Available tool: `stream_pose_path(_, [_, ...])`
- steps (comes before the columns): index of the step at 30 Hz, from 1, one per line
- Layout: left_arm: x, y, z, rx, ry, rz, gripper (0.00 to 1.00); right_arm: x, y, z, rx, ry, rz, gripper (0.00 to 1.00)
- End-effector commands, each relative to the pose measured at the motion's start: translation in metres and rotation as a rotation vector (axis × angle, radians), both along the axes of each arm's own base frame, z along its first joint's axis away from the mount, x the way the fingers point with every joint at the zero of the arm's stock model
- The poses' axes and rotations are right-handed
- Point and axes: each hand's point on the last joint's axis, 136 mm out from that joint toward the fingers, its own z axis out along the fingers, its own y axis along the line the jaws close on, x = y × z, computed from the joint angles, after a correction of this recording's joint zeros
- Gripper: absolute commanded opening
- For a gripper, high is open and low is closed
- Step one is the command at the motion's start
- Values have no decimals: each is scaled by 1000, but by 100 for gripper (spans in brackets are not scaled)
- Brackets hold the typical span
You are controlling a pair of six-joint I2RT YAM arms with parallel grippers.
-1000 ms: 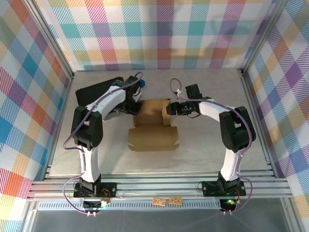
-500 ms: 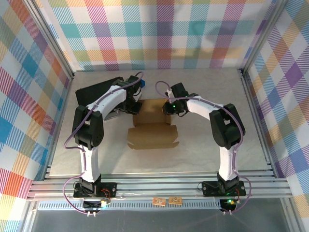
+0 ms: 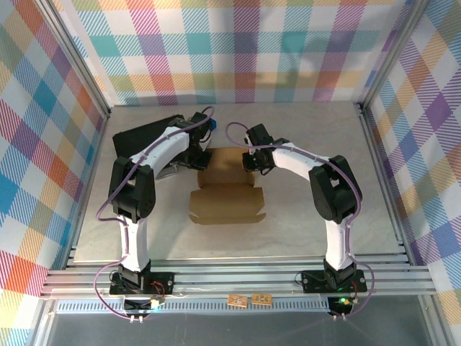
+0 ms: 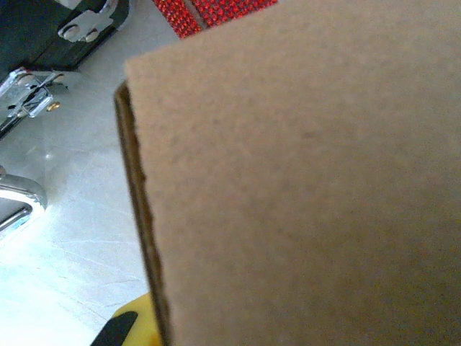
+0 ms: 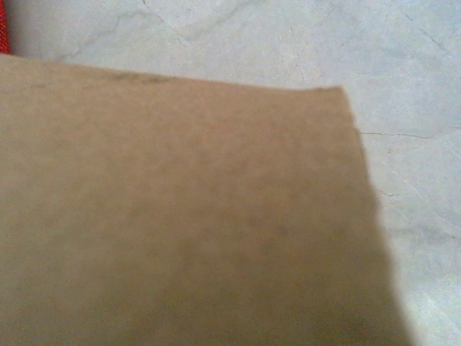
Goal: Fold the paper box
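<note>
The paper box [image 3: 227, 191] lies mid-table, a brown cardboard sheet partly folded, with its front flap flat toward me and its back part raised. My left gripper [image 3: 202, 154] is at the box's back left corner. In the left wrist view a cardboard panel [image 4: 302, 187] stands right against a yellow and black fingertip [image 4: 128, 328], and the gripper is shut on it. My right gripper [image 3: 251, 160] is at the box's back right corner. Cardboard [image 5: 180, 216] hides its jaws in the right wrist view, so I cannot tell whether it is open or shut.
A black flat case [image 3: 144, 135] lies at the back left behind the left arm, with metal latches [image 4: 29, 94] near it. Something red and glittery [image 4: 209, 11] lies beyond the cardboard. Aluminium frame rails [image 3: 374, 173] border the table.
My right arm has swung left and in to the box's back right corner, over the side flap. The left arm and its grip have stayed put.
</note>
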Motion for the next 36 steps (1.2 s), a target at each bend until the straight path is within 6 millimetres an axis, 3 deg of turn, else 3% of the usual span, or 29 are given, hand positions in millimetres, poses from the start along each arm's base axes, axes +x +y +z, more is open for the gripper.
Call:
stream_pose_path(1, [-4,1,-9,48,22,16,0,-11,-29,-20,-161,38,-54,0])
stream_pose_path(4, [-5,2,-9,59,22,34,0,-12,-29,-17,-158,38,-63,0])
stream_pose_path(9, [-9,2,-13,76,36,32,0,-16,-17,6,-72,20,-20,24])
stream_pose_path(12, [-9,2,-14,83,38,34,0,-18,-8,22,12,19,7,31])
stream_pose_path(18, [-9,3,-14,91,39,36,0,-24,8,45,208,50,73,33])
stream_pose_path(26, [-8,4,-13,98,40,42,0,-40,24,75,441,106,191,47])
stream_pose_path(36, [-7,3,-12,98,39,48,0,-52,11,68,420,113,211,48])
